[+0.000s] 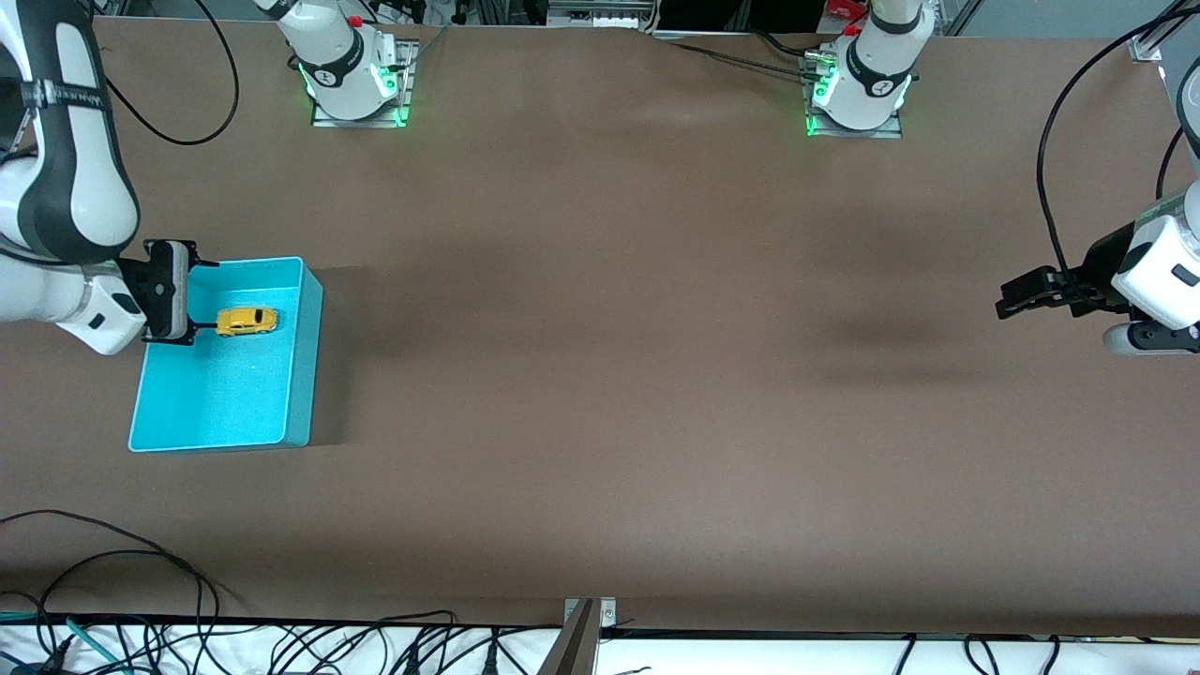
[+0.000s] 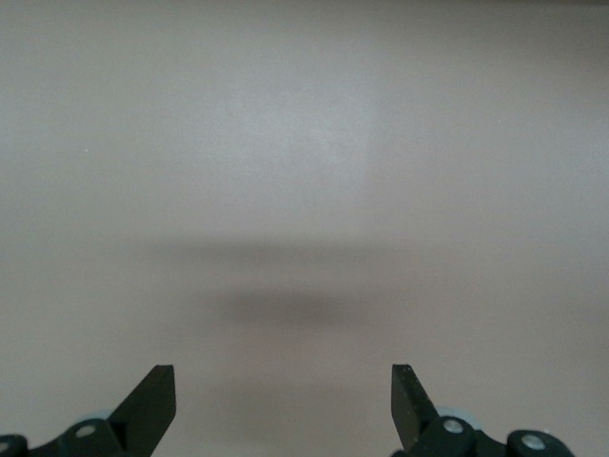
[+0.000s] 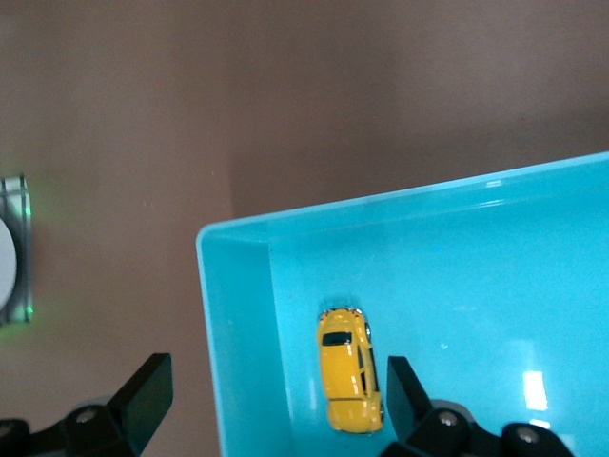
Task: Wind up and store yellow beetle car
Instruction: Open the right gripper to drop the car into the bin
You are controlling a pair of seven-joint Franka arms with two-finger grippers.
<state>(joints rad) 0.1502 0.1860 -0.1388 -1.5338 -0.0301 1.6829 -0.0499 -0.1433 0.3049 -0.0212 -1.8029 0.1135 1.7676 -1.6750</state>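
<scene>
The yellow beetle car [image 1: 247, 321] lies on the floor of the turquoise bin [image 1: 309, 356], close to the wall that is farther from the front camera. My right gripper [image 1: 204, 295] hovers over that part of the bin and is open. In the right wrist view the car [image 3: 347, 371] sits just inside the bin wall [image 3: 233, 333], next to one finger of the right gripper [image 3: 276, 386] and not clamped; the other finger hangs outside the wall. My left gripper [image 1: 1008, 305] waits open over bare table at the left arm's end, with nothing between the fingers of the left gripper [image 2: 284, 386].
The bin stands at the right arm's end of the brown table [image 1: 600, 375]. Two other arms' bases [image 1: 356, 84] are bolted along the table's edge farthest from the front camera. Loose cables [image 1: 141, 600] lie at the near edge.
</scene>
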